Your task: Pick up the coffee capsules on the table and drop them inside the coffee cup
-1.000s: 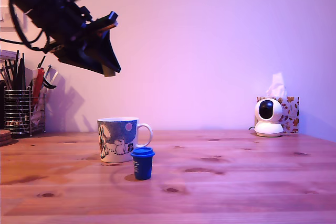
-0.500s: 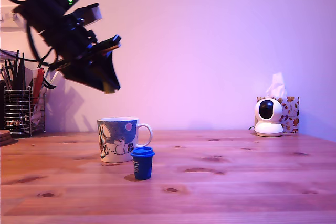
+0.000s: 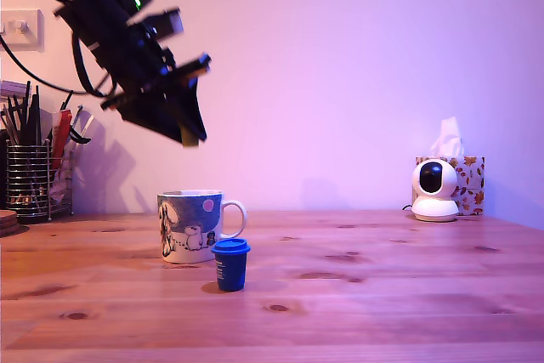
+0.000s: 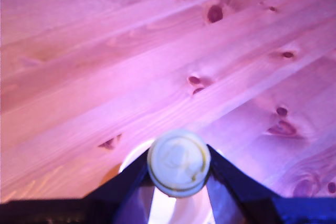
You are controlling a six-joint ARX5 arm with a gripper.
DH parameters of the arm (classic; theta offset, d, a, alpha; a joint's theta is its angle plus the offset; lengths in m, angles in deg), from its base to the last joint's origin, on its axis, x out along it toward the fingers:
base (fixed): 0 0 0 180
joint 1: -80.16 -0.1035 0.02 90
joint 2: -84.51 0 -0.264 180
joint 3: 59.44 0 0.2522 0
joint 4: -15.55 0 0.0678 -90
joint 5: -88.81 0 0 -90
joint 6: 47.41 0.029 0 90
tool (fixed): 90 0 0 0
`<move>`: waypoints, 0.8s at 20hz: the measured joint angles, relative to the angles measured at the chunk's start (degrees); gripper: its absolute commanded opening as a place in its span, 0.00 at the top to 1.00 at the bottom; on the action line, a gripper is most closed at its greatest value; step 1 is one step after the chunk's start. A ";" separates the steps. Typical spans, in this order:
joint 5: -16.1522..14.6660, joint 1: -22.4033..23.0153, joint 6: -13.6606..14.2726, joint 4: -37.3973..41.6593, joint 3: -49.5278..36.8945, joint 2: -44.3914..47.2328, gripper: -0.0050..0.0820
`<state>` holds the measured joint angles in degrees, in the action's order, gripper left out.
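The hand (image 4: 179, 169), clenched on a capsule (image 4: 179, 163) whose pale foil face shows in the wrist view, hangs high above the mug (image 3: 192, 225) (roughly over its opening), while a blue capsule (image 3: 230, 263) stands on the counter (image 3: 382, 295) just in front of the mug.

A white coffee cup (image 3: 191, 225) with a dark cartoon print and pink dot is stood upright on the wooden table (image 3: 382, 286), handle toward the exterior view's right. A dark blue capsule (image 3: 230, 264) is set just before it, wide rim up. A second capsule (image 4: 178, 162), its pale round face shown in the wrist view, is held in the hand (image 4: 178, 174) above the cup.
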<state>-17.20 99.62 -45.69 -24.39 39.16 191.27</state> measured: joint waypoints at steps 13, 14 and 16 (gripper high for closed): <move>0.52 0.00 0.87 -5.51 0.20 1.77 0.71; 0.63 0.00 0.87 -5.60 0.20 1.77 0.71; 1.73 0.00 0.87 -5.60 0.20 1.77 0.61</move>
<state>-15.47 99.62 -44.82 -29.98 39.36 193.04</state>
